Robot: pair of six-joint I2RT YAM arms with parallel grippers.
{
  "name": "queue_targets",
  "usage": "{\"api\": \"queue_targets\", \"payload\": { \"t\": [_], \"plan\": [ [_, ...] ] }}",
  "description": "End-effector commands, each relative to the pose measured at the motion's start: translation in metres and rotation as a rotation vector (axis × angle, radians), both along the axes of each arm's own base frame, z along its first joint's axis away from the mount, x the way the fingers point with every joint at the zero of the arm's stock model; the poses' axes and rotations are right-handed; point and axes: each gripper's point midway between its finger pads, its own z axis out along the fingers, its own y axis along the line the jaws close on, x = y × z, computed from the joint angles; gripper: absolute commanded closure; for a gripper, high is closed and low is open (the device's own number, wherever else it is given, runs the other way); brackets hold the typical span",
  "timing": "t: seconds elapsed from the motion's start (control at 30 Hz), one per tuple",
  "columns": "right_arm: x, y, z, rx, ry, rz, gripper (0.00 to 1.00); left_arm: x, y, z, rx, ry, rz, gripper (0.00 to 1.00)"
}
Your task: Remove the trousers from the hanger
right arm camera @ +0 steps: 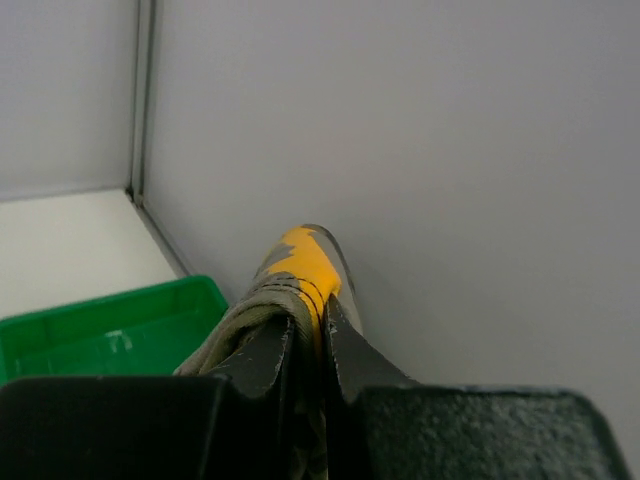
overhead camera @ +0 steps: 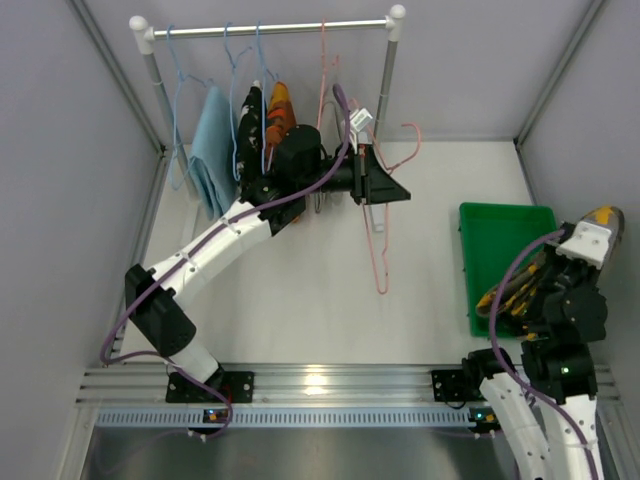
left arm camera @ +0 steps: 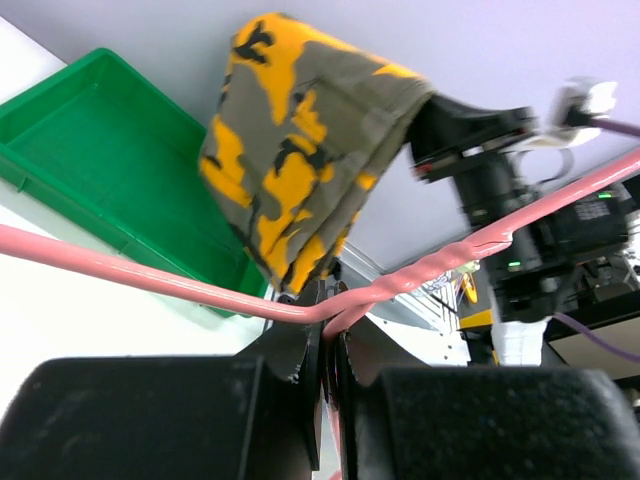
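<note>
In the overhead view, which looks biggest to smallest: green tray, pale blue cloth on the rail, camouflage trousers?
1. green tray
2. pale blue cloth
3. trousers, but this place is unsure: the right arm hides part of them.

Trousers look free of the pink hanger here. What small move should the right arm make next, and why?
Probably lower the right end effector toward the green tray. It is shut on the trousers, which hang clear of the hanger gripped in the left end effector, with the tray just below them. Only setting them down seems left.
</note>
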Motion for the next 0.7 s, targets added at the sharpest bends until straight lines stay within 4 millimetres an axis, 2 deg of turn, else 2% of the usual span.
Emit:
{"api": "queue_targets", "payload": {
  "t": [0.0,0.07,0.1,0.13,0.23,0.27,0.3,0.33,0.37,0.4,0.43,0.47,0.5,0.53,0.57,0.6,0.63,0.67],
  "plan": [
    [0.013,0.002,0.008,-0.060,-0.047,0.000,1.00,-0.007,0.005,0.039,-0.089,-0.075,-0.021,1.00],
    [0.044,0.009,-0.016,-0.082,0.015,0.034,1.00,-0.007,0.005,0.040,-0.092,-0.071,-0.025,1.00],
    [0.057,0.012,-0.033,-0.089,0.057,0.043,1.00,-0.007,0.005,0.041,-0.093,-0.067,-0.025,1.00],
    [0.075,0.017,-0.041,-0.087,0.070,0.068,1.00,-0.006,0.005,0.041,-0.095,-0.067,-0.024,1.00],
    [0.111,0.025,-0.072,-0.065,0.130,0.128,1.00,-0.006,0.005,0.041,-0.104,-0.064,-0.023,1.00],
    [0.130,0.022,-0.088,-0.057,0.176,0.128,1.00,-0.005,0.006,0.043,-0.110,-0.068,-0.020,1.00],
    [0.140,0.021,-0.093,-0.047,0.184,0.133,1.00,-0.005,0.006,0.042,-0.109,-0.067,-0.020,1.00],
    [0.160,0.021,-0.110,-0.021,0.225,0.149,1.00,-0.004,0.006,0.040,-0.106,-0.065,-0.018,1.00],
    [0.167,0.008,-0.110,-0.005,0.219,0.128,0.98,-0.005,0.007,0.040,-0.108,-0.067,-0.018,1.00],
    [0.178,0.008,-0.100,0.004,0.204,0.148,0.87,-0.005,0.008,0.040,-0.109,-0.070,-0.017,1.00],
    [0.188,0.009,-0.101,0.037,0.195,0.186,0.77,-0.005,0.008,0.039,-0.106,-0.075,-0.016,1.00],
    [0.197,0.002,-0.116,0.061,0.257,0.193,0.66,-0.006,0.009,0.039,-0.107,-0.079,-0.018,1.00],
    [0.205,0.004,-0.103,0.085,0.237,0.223,0.44,-0.006,0.009,0.039,-0.104,-0.082,-0.019,1.00],
    [0.210,0.010,-0.104,0.105,0.253,0.289,0.34,-0.006,0.009,0.042,-0.106,-0.097,-0.017,1.00],
    [0.207,0.005,-0.102,0.124,0.258,0.299,0.27,-0.006,0.009,0.043,-0.107,-0.103,-0.017,1.00],
    [0.203,0.008,-0.104,0.162,0.280,0.317,0.13,-0.005,0.008,0.044,-0.106,-0.108,-0.019,1.00],
    [0.201,0.013,-0.104,0.180,0.285,0.356,0.05,-0.005,0.008,0.046,-0.109,-0.114,-0.019,1.00],
    [0.191,0.013,-0.095,0.188,0.272,0.377,0.01,-0.004,0.008,0.051,-0.119,-0.126,-0.018,1.00]
  ]
}}
